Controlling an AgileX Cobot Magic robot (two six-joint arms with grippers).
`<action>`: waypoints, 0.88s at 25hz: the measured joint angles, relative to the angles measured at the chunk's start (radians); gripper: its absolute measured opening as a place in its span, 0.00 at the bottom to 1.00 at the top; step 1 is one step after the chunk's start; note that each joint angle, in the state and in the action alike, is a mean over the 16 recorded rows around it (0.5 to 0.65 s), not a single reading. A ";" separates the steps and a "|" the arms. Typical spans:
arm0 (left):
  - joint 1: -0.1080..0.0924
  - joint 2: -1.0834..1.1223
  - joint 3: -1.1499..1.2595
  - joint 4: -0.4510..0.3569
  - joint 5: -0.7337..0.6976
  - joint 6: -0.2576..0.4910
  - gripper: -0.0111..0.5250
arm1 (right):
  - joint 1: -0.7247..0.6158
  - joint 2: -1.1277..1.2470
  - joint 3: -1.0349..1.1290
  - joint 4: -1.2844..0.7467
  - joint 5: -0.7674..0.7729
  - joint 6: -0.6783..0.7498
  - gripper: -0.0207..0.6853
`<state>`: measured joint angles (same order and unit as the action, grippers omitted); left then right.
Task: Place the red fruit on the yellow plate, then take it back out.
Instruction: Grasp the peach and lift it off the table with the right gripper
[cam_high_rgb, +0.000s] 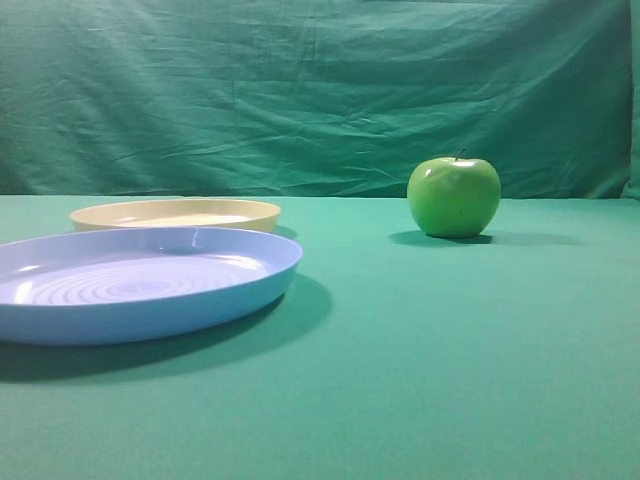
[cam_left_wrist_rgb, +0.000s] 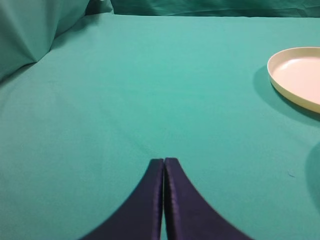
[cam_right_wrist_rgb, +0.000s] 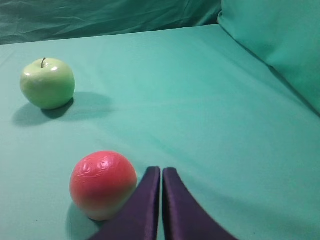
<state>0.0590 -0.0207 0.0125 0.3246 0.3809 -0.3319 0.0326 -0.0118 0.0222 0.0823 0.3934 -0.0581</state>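
Observation:
The red fruit (cam_right_wrist_rgb: 102, 184) rests on the green cloth in the right wrist view, just left of my right gripper (cam_right_wrist_rgb: 161, 171), which is shut with nothing between its fingers. The fruit does not show in the exterior high view. The yellow plate (cam_high_rgb: 176, 214) lies at the left of the exterior high view behind the blue plate, with nothing on it, and appears at the right edge of the left wrist view (cam_left_wrist_rgb: 298, 76). My left gripper (cam_left_wrist_rgb: 164, 161) is shut and holds nothing, over bare cloth well left of the plate.
A larger light blue plate (cam_high_rgb: 140, 280) lies in front of the yellow one. A green apple (cam_high_rgb: 453, 196) stands at the right, also the green apple (cam_right_wrist_rgb: 47, 83) beyond the red fruit. Green cloth drapes rise behind and beside the table.

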 joint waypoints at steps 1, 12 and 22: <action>0.000 0.000 0.000 0.000 0.000 0.000 0.02 | 0.000 0.000 0.000 0.000 0.000 0.000 0.03; 0.000 0.000 0.000 0.000 0.000 0.001 0.02 | 0.007 0.035 -0.060 0.001 0.021 0.000 0.03; 0.000 0.000 0.000 0.000 0.000 0.002 0.02 | 0.061 0.275 -0.372 0.000 0.254 -0.008 0.03</action>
<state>0.0590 -0.0207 0.0125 0.3246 0.3809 -0.3303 0.0939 0.2634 -0.3497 0.0822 0.6476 -0.0662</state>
